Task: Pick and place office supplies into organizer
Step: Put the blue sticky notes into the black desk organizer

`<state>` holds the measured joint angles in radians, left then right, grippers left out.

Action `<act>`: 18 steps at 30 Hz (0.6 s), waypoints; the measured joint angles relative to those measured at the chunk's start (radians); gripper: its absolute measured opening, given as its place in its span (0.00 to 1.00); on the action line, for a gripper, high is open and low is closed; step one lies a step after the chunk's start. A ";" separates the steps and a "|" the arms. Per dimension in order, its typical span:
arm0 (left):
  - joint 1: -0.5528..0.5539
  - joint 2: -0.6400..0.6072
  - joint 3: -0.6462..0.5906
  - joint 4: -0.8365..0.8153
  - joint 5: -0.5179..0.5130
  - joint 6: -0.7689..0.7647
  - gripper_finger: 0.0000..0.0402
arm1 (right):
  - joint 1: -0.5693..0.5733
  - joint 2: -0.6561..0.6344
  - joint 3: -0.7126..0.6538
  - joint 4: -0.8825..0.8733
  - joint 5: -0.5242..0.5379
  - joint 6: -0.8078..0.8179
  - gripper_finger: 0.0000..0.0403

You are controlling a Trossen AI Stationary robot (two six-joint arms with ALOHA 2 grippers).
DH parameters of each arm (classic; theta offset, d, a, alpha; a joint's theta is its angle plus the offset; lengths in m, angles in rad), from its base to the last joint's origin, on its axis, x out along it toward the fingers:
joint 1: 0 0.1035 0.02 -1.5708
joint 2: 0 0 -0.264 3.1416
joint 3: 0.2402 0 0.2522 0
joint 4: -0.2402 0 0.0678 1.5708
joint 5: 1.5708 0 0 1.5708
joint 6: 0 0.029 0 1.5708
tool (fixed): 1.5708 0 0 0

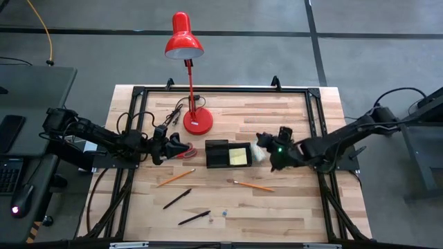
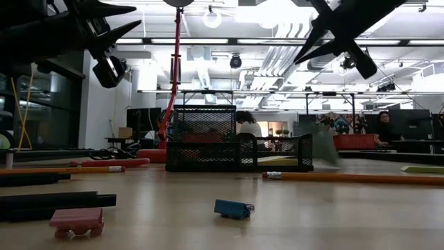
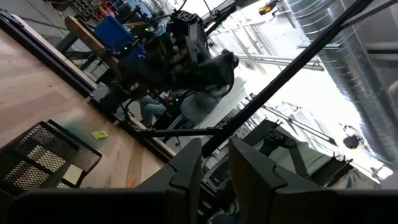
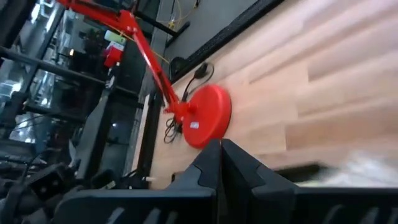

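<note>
The black mesh organizer (image 1: pixel 220 153) (image 2: pixel 239 147) stands mid-table with a yellow pad (image 1: pixel 240 155) in its right compartment. A pale teal pad (image 1: pixel 258 152) shows blurred by the organizer's right end (image 2: pixel 323 146), off to the side of my right gripper's fingers (image 4: pixel 367 165). My right gripper (image 1: pixel 264 146) (image 4: pixel 221 158) hovers there, shut and empty. My left gripper (image 1: pixel 178 147) (image 3: pixel 216 165) is open, raised over the red-handled scissors (image 1: pixel 185 154) (image 2: pixel 114 163), which lie flat. Two orange pencils (image 1: pixel 176 177) (image 1: pixel 253 185) and two black pens (image 1: pixel 177 199) (image 1: pixel 194 218) lie on the near half.
The red lamp's base (image 1: pixel 198 120) and black cord (image 1: pixel 176 114) sit behind the organizer, and its shade (image 1: pixel 183 41) reaches past the far edge. A tiny blue piece (image 2: pixel 233 208) and a pink one (image 2: pixel 76 221) lie near the front edge. People sit in the room beyond.
</note>
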<state>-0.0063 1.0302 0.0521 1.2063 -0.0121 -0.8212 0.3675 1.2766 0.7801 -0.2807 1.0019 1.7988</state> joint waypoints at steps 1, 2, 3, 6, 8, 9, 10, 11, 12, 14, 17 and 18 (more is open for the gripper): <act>0.000 0.000 0.000 0.000 0.002 -0.003 0.18 | 0.017 0.018 0.001 0.019 0.020 0.017 0.00; 0.000 0.000 0.000 -0.002 0.009 -0.003 0.18 | 0.031 0.034 0.011 0.018 0.041 0.035 0.00; 0.000 0.000 0.000 -0.001 0.017 -0.004 0.18 | 0.043 0.050 0.024 0.008 0.056 0.051 0.00; 0.000 0.000 0.000 0.004 0.027 -0.020 0.18 | 0.061 0.085 0.070 -0.090 0.067 0.107 0.00; 0.000 0.000 0.000 0.004 0.035 -0.023 0.18 | 0.060 0.101 0.104 -0.185 0.052 0.149 0.00; 0.000 0.000 0.000 0.003 0.038 -0.023 0.18 | 0.060 0.104 0.123 -0.243 0.036 0.169 0.00; 0.000 0.000 0.000 0.000 0.038 -0.023 0.18 | 0.060 0.105 0.144 -0.303 0.010 0.188 0.00; 0.000 0.000 0.000 0.000 0.039 -0.023 0.18 | 0.060 0.105 0.164 -0.371 -0.028 0.205 0.00; 0.000 0.000 0.000 0.001 0.039 -0.023 0.18 | 0.060 0.105 0.184 -0.445 -0.072 0.218 0.00; 0.000 0.000 0.000 -0.006 0.039 -0.022 0.18 | 0.060 0.105 0.229 -0.584 -0.135 0.225 0.00; 0.000 0.000 0.000 -0.006 0.042 -0.022 0.18 | 0.054 0.104 0.283 -0.709 -0.272 0.141 0.00; 0.000 0.000 0.000 -0.006 0.042 -0.022 0.18 | 0.045 0.104 0.286 -0.734 -0.342 0.114 0.01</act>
<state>-0.0063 1.0302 0.0525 1.2004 0.0303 -0.8433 0.4128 1.3802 1.0659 -1.0143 0.6597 1.9131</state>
